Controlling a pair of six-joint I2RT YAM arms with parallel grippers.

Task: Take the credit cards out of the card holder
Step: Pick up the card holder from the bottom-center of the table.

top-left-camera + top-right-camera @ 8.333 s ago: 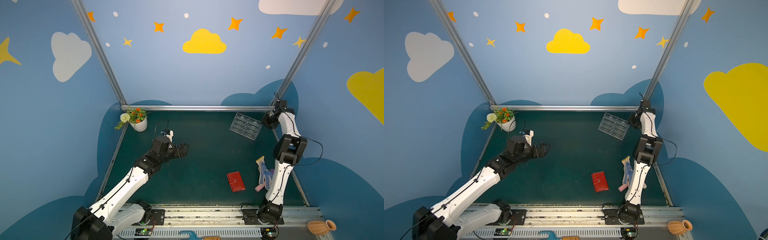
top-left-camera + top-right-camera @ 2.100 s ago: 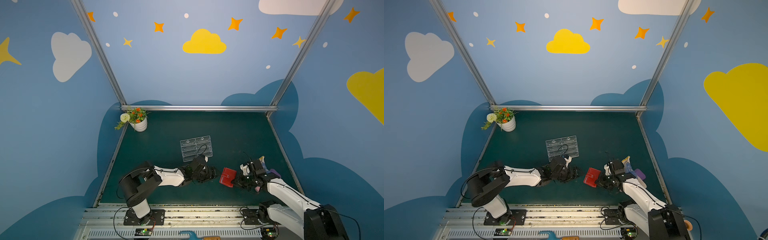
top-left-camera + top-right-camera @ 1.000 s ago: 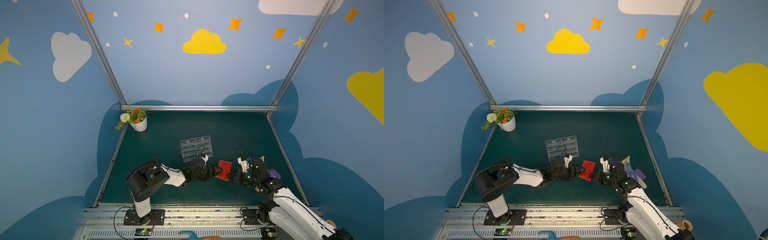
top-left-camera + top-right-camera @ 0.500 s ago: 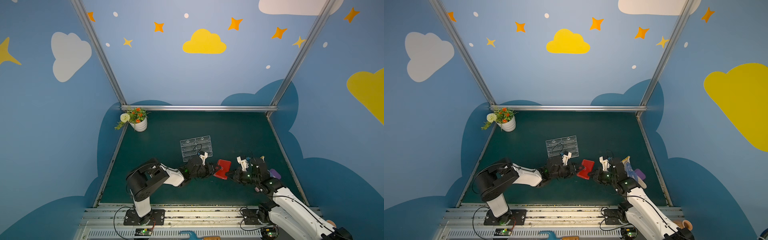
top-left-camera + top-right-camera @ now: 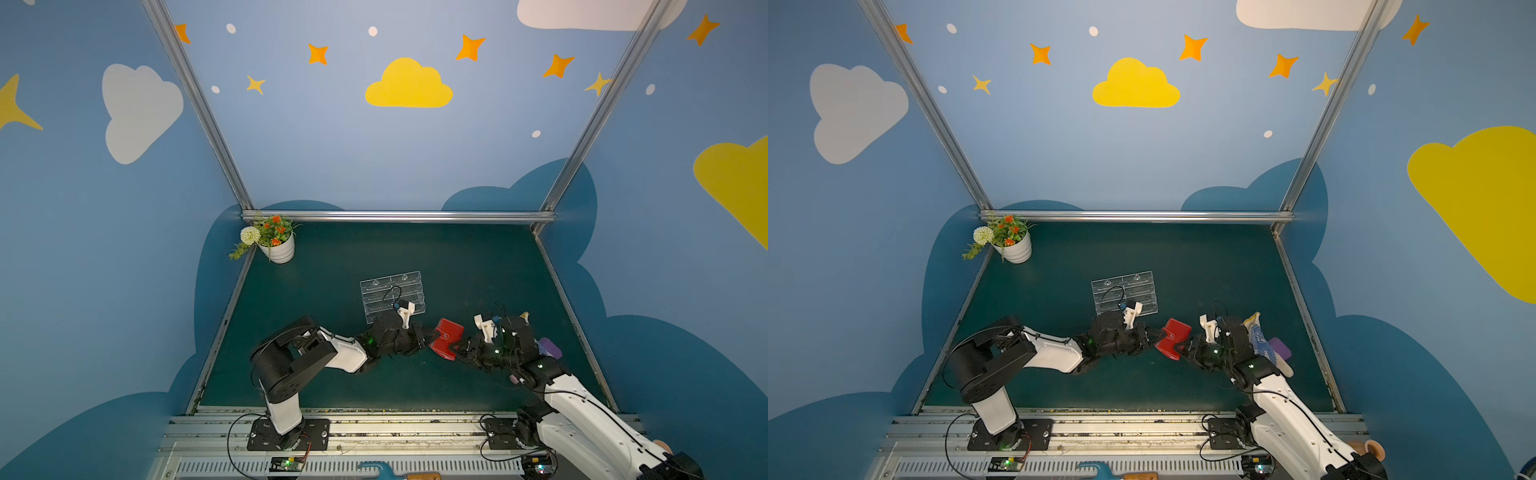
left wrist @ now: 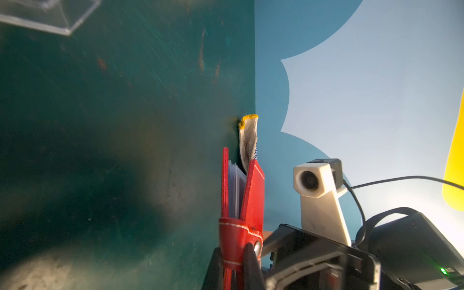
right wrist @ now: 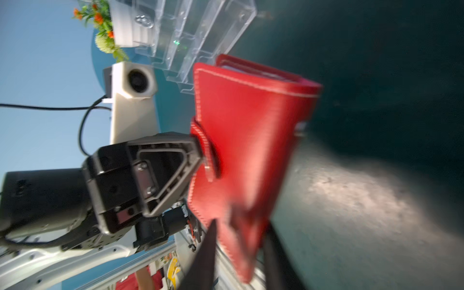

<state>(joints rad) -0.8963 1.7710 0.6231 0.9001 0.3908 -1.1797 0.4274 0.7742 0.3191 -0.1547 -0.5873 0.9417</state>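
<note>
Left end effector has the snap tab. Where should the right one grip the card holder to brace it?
Probably the edge opposite the snap tab, from the right arm's side, across both covers: the card holder is thin, that edge unobstructed.

From my console, the white flower pot (image 5: pixel 277 249) marks the far corner of a dark green floor mat (image 5: pixel 436 257). Behind it rise blue walls (image 5: pixel 332 158) painted with clouds and orange stars, joined by aluminium posts (image 5: pixel 199 112).
</note>
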